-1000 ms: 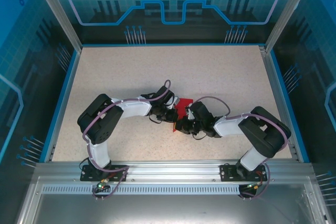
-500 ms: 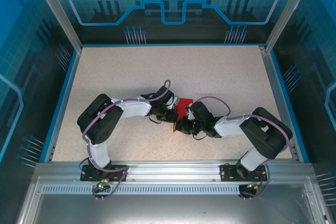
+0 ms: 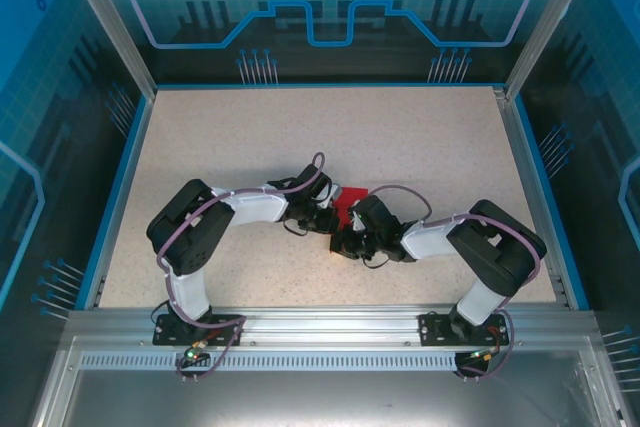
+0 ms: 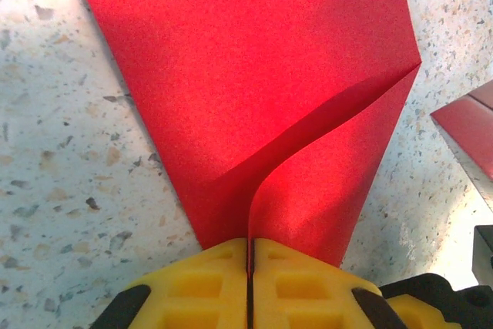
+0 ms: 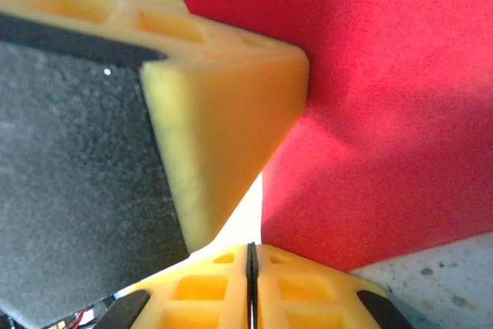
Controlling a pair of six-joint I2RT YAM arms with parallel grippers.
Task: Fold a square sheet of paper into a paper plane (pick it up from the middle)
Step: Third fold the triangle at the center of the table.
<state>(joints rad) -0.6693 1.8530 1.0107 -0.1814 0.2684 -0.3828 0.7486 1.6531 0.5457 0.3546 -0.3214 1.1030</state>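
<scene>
Left pincer (image 4: 248, 256) clamped on paper (image 4: 254, 75), which reached straight ahead | right pincer (image 5: 250, 256) closed, against paper's edge, hold unclear

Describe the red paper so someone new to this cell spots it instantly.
Find the speckled beige table, then go to its centre, where the left claw and right claw meet. Held between them is the sheet of paper, curled over into a fold. It is bright red, unlike the black-and-white arms around it.
</scene>
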